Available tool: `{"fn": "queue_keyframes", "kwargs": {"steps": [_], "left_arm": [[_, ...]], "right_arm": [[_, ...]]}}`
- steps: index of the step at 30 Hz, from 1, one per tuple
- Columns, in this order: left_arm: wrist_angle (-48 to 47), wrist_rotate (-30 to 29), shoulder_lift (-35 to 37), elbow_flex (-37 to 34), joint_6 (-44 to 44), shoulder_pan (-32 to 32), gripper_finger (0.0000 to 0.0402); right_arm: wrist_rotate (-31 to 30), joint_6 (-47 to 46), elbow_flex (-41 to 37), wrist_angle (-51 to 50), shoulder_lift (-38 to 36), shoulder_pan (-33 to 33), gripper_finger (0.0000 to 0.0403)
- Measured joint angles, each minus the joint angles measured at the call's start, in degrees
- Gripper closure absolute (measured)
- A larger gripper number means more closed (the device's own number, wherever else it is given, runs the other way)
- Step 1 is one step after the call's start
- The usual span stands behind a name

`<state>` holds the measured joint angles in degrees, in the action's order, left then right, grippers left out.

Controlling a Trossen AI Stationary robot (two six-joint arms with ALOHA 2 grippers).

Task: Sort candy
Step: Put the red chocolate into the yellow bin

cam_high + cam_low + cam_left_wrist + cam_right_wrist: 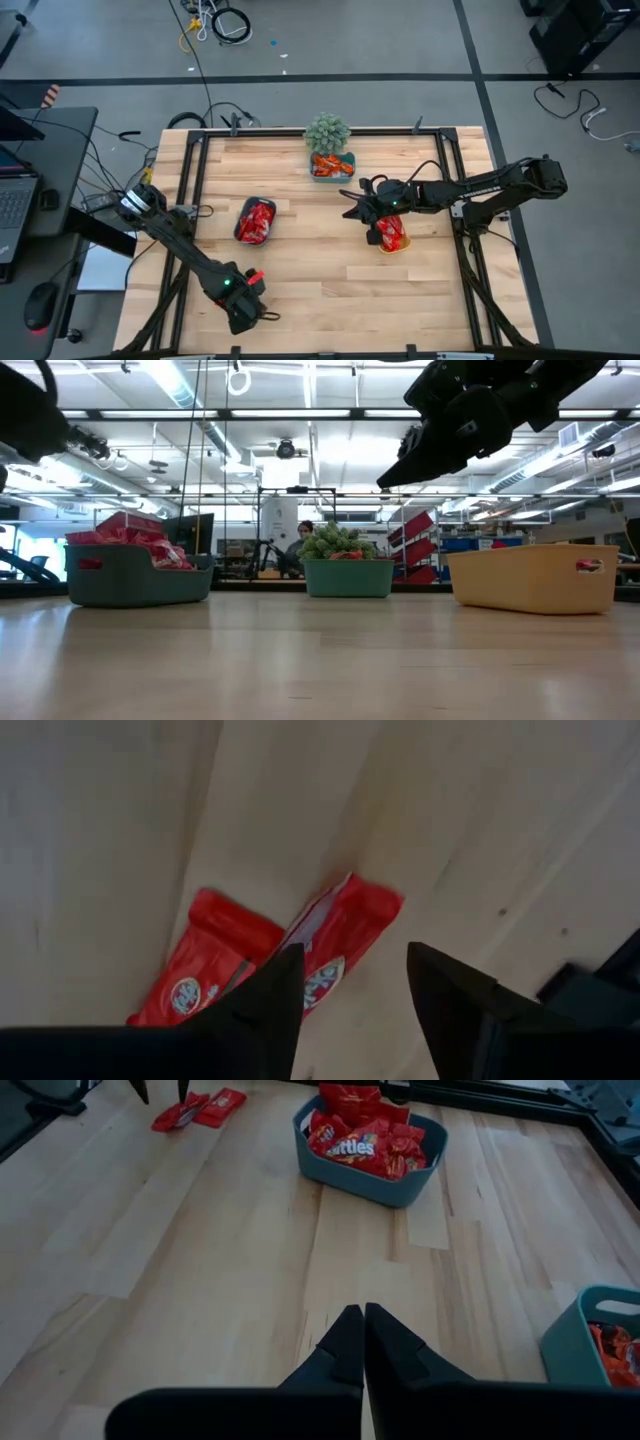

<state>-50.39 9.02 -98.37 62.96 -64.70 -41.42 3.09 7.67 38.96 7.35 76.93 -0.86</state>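
Wooden worktop (330, 270). Blue tray (400, 1185), heaped with red candy (355, 1142), left of centre. Yellow tray (535, 580), under right claw (362, 1342), fingers pressed together, empty. Left claw (350, 985), near front edge, fingers spread, empty, above two red candy packets (270, 955) lying flat.

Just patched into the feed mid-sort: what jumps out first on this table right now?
The left gripper hangs open right over two red candy packets lying loose on the bare wood at the near left of the table. A blue tray heaped with red candy sits left of centre. The right gripper, shut and empty, hovers over the middle, beside the yellow tray.
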Motion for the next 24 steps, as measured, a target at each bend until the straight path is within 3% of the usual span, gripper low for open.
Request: {"fn": "queue_keyframes", "kwargs": {"steps": [6,17,20,24], "left_arm": [[0.32,0.35,-0.05,-0.76,-0.25,-1.55,0.0217],[9.58,0.61,0.11,-8.1,-0.04,-2.3,0.0221],[9.33,0.2,0.0,-7.51,1.57,-2.2,0.0247],[9.95,-0.86,-0.11,-5.96,4.13,-2.13,0.0327]], "right_arm": [[0.0,0.01,0.0,0.07,0.0,0.0,0.0403],[0.0,0.01,0.0,0.05,0.0,0.0,0.0403],[0.0,0.01,0.0,0.1,0.0,0.0,0.0403],[0.0,0.01,0.0,0.31,0.0,0.0,0.0403]]}}
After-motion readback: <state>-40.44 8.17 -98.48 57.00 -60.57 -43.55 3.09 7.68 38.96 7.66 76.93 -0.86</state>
